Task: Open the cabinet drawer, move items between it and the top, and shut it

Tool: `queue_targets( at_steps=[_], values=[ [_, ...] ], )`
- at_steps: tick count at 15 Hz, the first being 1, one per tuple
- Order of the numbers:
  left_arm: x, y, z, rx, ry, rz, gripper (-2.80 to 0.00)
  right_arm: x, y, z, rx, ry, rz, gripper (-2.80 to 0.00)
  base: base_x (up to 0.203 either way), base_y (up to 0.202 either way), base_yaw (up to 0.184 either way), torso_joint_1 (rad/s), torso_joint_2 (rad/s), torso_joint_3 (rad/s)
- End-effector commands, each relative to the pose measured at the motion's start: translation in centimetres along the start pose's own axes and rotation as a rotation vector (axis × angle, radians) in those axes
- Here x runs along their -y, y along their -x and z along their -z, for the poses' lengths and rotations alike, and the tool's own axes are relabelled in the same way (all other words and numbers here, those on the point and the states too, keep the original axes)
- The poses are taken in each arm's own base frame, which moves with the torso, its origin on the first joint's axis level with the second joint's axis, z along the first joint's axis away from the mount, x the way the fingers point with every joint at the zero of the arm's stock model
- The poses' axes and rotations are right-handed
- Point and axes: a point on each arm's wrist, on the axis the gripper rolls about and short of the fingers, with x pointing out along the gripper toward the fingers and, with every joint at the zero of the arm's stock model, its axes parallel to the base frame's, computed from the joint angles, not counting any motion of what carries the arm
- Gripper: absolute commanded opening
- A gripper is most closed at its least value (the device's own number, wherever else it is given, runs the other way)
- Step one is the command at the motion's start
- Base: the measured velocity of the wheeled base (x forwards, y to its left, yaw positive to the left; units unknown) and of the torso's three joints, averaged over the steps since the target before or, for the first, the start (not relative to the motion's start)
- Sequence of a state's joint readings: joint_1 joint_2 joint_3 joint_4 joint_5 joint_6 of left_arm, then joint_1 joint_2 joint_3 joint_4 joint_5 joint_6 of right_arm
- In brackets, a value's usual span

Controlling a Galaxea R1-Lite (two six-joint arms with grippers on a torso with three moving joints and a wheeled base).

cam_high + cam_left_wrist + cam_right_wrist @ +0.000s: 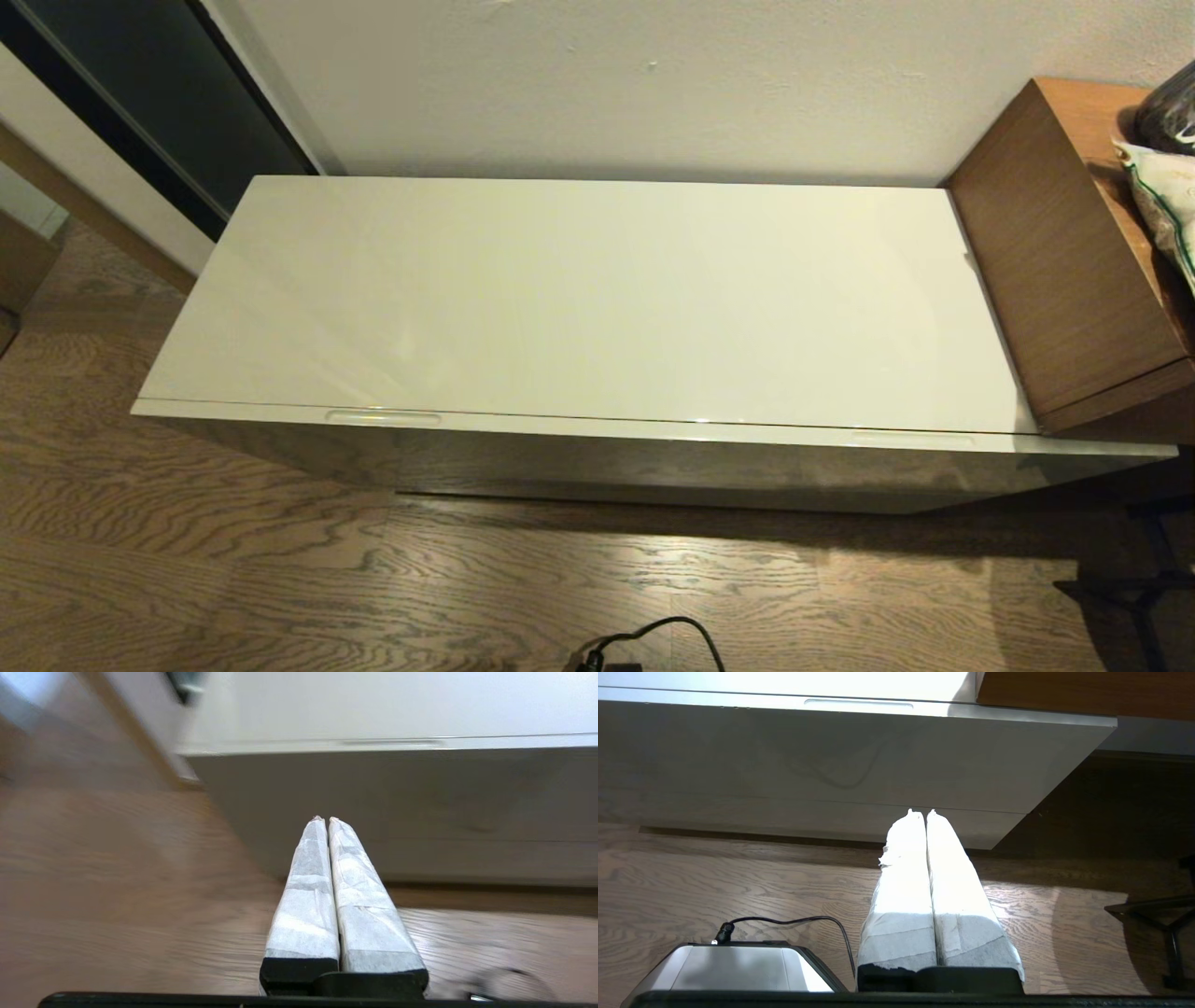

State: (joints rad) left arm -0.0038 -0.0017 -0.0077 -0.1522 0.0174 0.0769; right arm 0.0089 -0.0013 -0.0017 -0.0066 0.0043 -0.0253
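The glossy cream top (579,299) of the low cabinet lies bare in the head view. Below its front edge the pale drawer (653,462) sits pushed in, with two shallow grip recesses, one on the left (383,417) and one on the right (910,436). No tissue packet or slippers show anywhere. Neither arm appears in the head view. My left gripper (324,820) hangs low over the floor facing the drawer front (420,812), shut with nothing between its taped fingers. My right gripper (920,812) is likewise shut and empty, facing the drawer front (831,765) near its right end.
A taller brown wooden unit (1055,271) abuts the cabinet's right end, with bags (1167,159) on it. A black cable (653,635) lies on the wood floor in front. The robot's base (733,968) and a black stand (1157,914) sit near the right gripper.
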Motion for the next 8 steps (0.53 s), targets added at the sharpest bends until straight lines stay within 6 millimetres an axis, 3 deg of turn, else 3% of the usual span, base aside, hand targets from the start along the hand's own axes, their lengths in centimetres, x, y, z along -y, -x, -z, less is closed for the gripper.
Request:
queue_targets(
  at_steps=[1,5,8],
  values=[
    [0.1,0.0,-0.2,0.003,0.062,0.038,-2.80,0.0,0.0,0.0,0.000,0.001,-0.001,-2.80,0.000,0.000,0.000,0.000,0.00,0.000],
    [0.2,0.0,0.3,-0.029,0.173,0.067,-2.80,0.0,0.0,0.0,-0.002,0.001,-0.001,-2.80,0.000,0.000,0.000,0.000,0.00,0.000],
    [0.1,0.0,1.3,-0.122,0.064,0.006,-2.80,0.0,0.0,0.0,0.000,0.001,-0.001,-2.80,0.000,0.000,0.000,0.000,0.00,0.000]
  ],
)
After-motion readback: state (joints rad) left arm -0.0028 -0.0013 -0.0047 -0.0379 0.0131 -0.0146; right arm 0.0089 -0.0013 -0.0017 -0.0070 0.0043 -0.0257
